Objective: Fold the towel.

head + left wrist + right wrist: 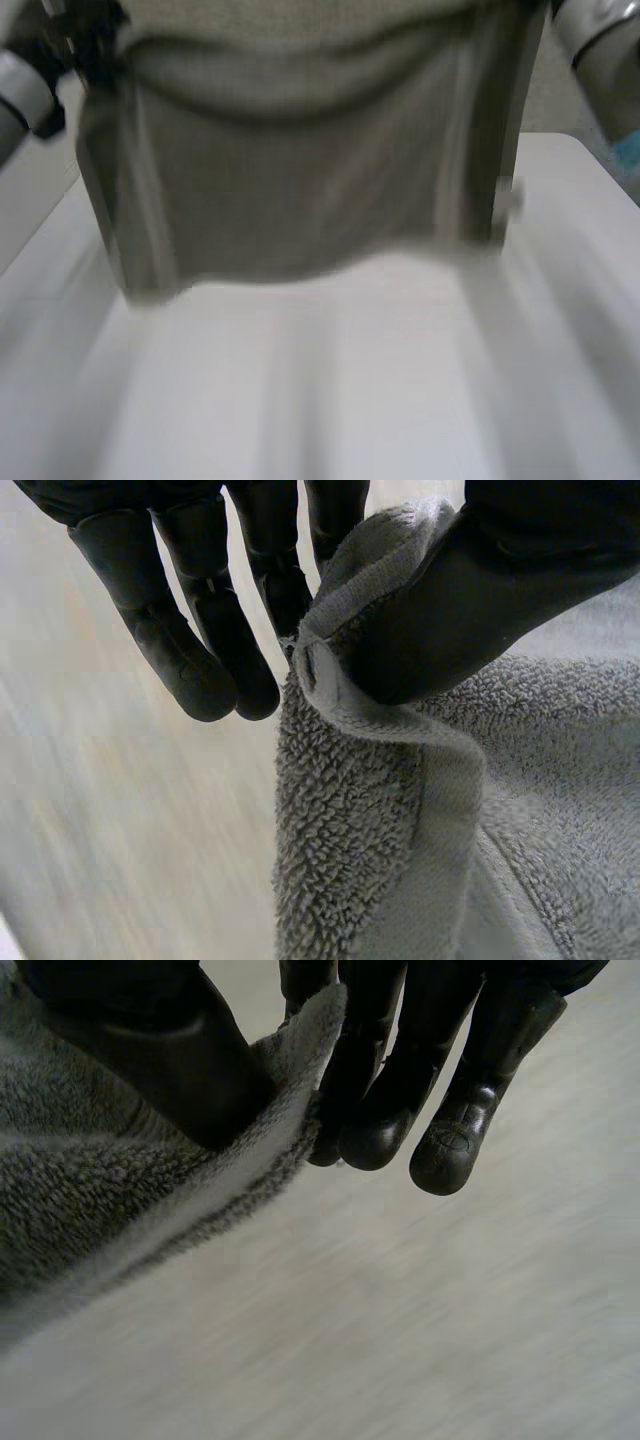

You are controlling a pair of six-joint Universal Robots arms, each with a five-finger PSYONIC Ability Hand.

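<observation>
Towel raised for the fold: the grey towel (300, 180) hung spread in the air over the far half of the white table (320, 400). The left hand (500, 590) pinched one top corner between thumb and a finger, its other fingers straight and free. The right hand (400, 1070) pinched the opposite top corner the same way.

By the look of it, a clean fold called for level hands and a taut top edge. The hanging hem would need to touch the table first, with the top edge then laid squarely over it.

A small pale tab (508, 196) on the towel's side edge below the right hand may have been a label. No writing on it could be read, nor could an oval mark (450, 1140) on a right fingertip.
</observation>
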